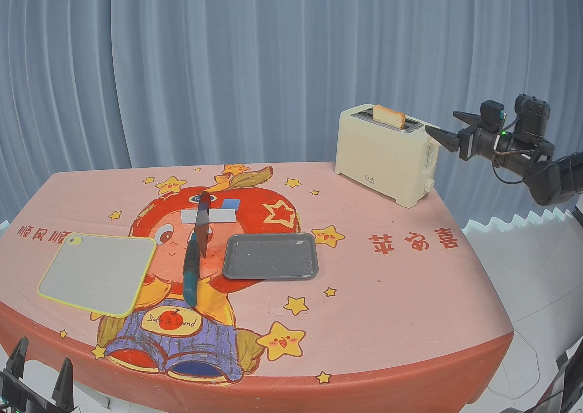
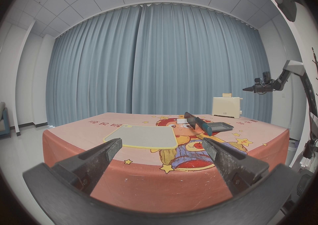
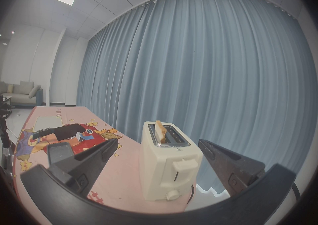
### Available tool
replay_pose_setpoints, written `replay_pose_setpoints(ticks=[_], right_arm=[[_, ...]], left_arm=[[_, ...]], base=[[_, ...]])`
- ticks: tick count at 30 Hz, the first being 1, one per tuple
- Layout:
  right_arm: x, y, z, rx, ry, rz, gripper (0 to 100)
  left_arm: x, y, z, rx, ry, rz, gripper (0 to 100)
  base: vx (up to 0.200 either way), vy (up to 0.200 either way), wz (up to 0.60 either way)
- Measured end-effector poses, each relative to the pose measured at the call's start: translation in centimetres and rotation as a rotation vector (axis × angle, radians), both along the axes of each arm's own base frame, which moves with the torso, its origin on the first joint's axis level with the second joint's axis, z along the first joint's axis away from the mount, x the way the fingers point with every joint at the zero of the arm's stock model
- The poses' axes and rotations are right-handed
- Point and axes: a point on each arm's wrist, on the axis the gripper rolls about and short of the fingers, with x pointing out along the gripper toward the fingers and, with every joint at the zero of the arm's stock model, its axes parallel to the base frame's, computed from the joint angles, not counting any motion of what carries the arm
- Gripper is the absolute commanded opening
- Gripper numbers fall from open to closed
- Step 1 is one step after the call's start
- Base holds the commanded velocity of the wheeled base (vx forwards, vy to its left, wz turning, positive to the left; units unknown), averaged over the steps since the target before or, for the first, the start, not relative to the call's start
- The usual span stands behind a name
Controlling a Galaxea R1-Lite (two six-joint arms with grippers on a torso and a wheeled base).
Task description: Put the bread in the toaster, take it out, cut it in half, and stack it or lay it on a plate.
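Bread: I see the toasted slice of bread (image 1: 388,116) standing up out of one slot of the cream plastic toaster (image 1: 385,156), at the far right of the pink cartoon-printed table (image 1: 376,286).
Right gripper (image 1: 442,121): in the air just beside the toaster's lever end, fingers spread, holding nothing.
Left gripper (image 2: 161,140): low, off the table's near edge, fingers apart, empty.
Knife: the dark-bladed, teal-handled knife (image 1: 194,244) lies between the pale grey cutting board with a yellow rim (image 1: 97,273) and the grey rectangular tray (image 1: 270,256).
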Motion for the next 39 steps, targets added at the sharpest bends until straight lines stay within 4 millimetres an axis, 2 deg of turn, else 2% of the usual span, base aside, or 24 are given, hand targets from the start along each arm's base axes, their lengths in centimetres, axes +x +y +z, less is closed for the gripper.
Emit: replay_pose_setpoints(ticks=[1, 10, 15, 23, 31, 39], right_arm=[[-0.8, 0.0, 0.1, 0.000, 0.004, -0.006, 0], [-6.4, -0.4, 0.2, 0.046, -0.046, -0.029, 0], [-8.6, -0.4, -1.1, 0.096, -0.007, -0.034, 0], [-10.9, -0.6, -3.8, 0.103, 0.101, -0.044, 0], [-10.4, -0.5, -4.7, 0.126, 0.145, -0.049, 0], [-7.7, -0.3, -3.4, 0.145, 0.066, -0.036, 0]], left_arm=[[0.0, 0.0, 0.0, 0.000, 0.000, 0.000, 100], [0.0, 0.0, 0.0, 0.000, 0.000, -0.001, 100], [0.0, 0.0, 0.0, 0.000, 0.000, 0.000, 100], [0.0, 0.0, 0.0, 0.000, 0.000, 0.000, 100], [0.0, 0.0, 0.0, 0.000, 0.000, 0.000, 100], [0.0, 0.0, 0.0, 0.000, 0.000, 0.000, 100]], base=[[0.000, 0.000, 0.00], [0.000, 0.000, 0.00], [0.000, 0.000, 0.00], [0.000, 0.000, 0.00], [0.000, 0.000, 0.00], [0.000, 0.000, 0.00]])
